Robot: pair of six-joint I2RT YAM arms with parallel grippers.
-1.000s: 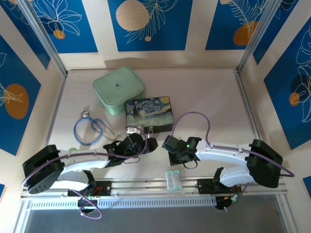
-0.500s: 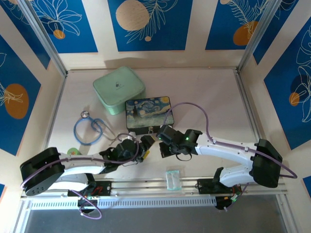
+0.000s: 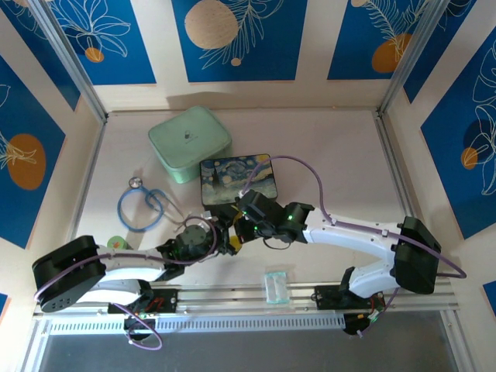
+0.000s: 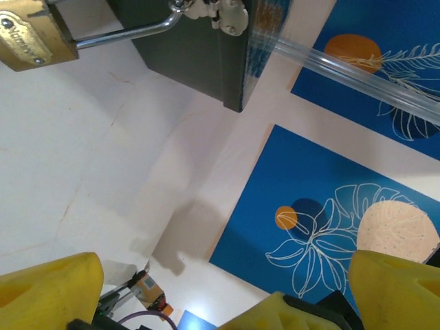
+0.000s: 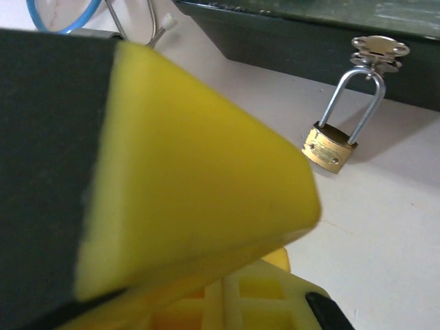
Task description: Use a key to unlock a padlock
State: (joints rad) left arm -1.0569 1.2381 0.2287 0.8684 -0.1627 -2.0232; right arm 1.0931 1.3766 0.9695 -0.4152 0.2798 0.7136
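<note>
The small brass padlock (image 5: 330, 146) hangs by its silver shackle (image 5: 357, 96) from the clasp (image 5: 378, 49) on the front of the painted box (image 3: 236, 180). Its body rests on the table. In the left wrist view the padlock (image 4: 27, 38) lies at the top left, far from my left gripper (image 4: 227, 275). That gripper is open, its yellow fingers (image 4: 48, 289) wide apart with nothing between them. My right gripper (image 5: 289, 240) is shut and hovers just left of and in front of the padlock. In the top view it (image 3: 242, 221) is at the box's front edge. The key is hidden.
A blue stethoscope (image 3: 143, 205) lies left of the box, a mint-green case (image 3: 190, 143) behind it. A clear plastic packet (image 3: 276, 287) sits near the front rail. My left gripper (image 3: 225, 239) and the right one are close together in front of the box.
My right gripper has swung left and forward to the box's front, by the padlock. My left gripper's jaws have widened and it has drawn back slightly toward the near edge.
</note>
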